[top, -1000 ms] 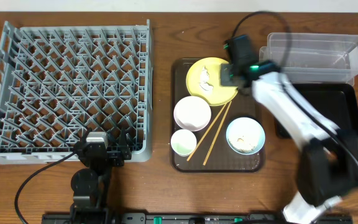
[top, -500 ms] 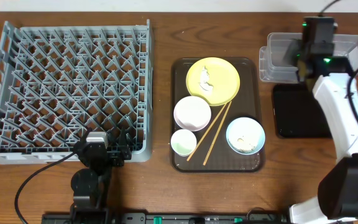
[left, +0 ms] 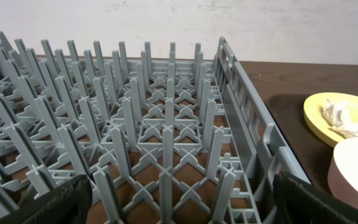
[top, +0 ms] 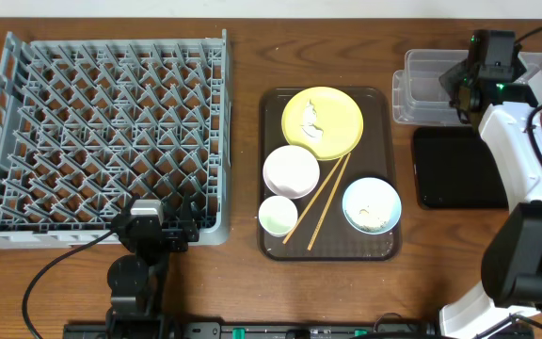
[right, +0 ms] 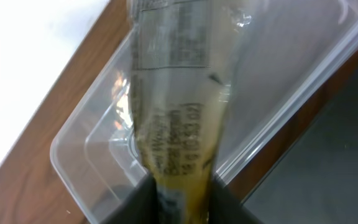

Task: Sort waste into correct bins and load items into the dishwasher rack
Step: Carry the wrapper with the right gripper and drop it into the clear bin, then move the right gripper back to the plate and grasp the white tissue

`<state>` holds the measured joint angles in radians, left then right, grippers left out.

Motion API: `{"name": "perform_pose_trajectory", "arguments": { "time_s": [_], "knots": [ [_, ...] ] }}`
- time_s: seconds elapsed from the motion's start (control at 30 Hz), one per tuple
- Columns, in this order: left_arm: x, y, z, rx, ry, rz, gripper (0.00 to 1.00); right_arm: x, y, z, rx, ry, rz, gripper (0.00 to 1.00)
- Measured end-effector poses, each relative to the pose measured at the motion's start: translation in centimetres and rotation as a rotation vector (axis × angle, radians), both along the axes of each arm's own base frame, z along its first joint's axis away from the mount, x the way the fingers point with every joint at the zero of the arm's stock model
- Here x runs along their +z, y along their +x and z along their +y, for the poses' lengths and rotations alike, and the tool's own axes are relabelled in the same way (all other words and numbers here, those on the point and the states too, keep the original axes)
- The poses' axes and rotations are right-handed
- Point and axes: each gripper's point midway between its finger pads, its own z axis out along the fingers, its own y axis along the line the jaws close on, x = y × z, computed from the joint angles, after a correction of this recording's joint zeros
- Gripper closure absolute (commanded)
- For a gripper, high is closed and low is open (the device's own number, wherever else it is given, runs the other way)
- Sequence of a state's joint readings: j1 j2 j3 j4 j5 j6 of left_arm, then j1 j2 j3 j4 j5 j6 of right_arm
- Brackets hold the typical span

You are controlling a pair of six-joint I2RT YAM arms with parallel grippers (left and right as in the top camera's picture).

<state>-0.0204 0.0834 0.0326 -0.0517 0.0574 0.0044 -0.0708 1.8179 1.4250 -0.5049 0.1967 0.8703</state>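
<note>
My right gripper [right: 182, 199] is shut on the yellow-green printed snack wrapper [right: 179, 93] and holds it over the clear plastic container [right: 92, 155]. From overhead the right gripper [top: 459, 83] hangs above that container [top: 422, 89], beside the shallow black tray [top: 454, 169]. A crumpled white tissue lies on the yellow plate [top: 332, 132]. The white bowl [top: 291, 171], small white cup [top: 278, 215], light blue bowl [top: 372, 205] and chopsticks [top: 323, 200] rest on the brown tray [top: 271, 113]. My left gripper [left: 179, 211] is open at the near edge of the grey rack [left: 166, 124].
The grey rack [top: 102, 132] fills the table's left side. In the left wrist view the yellow plate [left: 334, 112] and white bowl [left: 356, 171] show at right. Bare brown wood lies between the rack and the brown tray.
My right arm has swung from above the yellow plate to the far right, carrying the wrapper over the clear container. The left arm has not moved.
</note>
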Motion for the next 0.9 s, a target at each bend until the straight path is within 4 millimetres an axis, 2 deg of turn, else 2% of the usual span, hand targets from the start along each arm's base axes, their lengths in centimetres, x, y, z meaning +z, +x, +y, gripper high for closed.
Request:
{"name": "perform_pose_trajectory", "arguments": {
  "time_s": [0.07,0.17,0.23,0.37,0.5,0.57,0.63,0.77,0.9],
  "knots": [
    [0.0,0.0,0.0,0.000,0.000,0.000,0.06,-0.7,0.1,0.1,-0.013,0.018,0.006,0.46],
    [0.0,0.0,0.0,0.000,0.000,0.000,0.06,-1.3,0.5,0.4,-0.011,0.039,0.005,0.41],
    [0.0,0.0,0.0,0.000,0.000,0.000,0.06,-0.9,1.2,0.7,0.011,0.048,-0.026,0.38],
    [0.0,0.0,0.0,0.000,0.000,0.000,0.06,0.2,2.6,1.7,0.096,0.057,-0.088,0.39],
    [0.0,0.0,0.0,0.000,0.000,0.000,0.06,0.9,3.6,3.8,0.246,0.068,-0.129,0.43],
    [0.0,0.0,0.0,0.000,0.000,0.000,0.06,1.1,3.8,5.7,0.360,0.072,-0.134,0.44],
    [0.0,0.0,0.0,0.000,0.000,0.000,0.06,0.9,3.4,8.6,0.508,0.069,-0.120,0.43],
    [0.0,0.0,0.0,0.000,0.000,0.000,0.06,-0.6,0.7,15.5,0.802,0.032,-0.029,0.37],
    [0.0,0.0,0.0,0.000,0.000,0.000,0.06,-1.5,-1.6,21.1,1.000,-0.039,0.024,0.34]
  ]
}}
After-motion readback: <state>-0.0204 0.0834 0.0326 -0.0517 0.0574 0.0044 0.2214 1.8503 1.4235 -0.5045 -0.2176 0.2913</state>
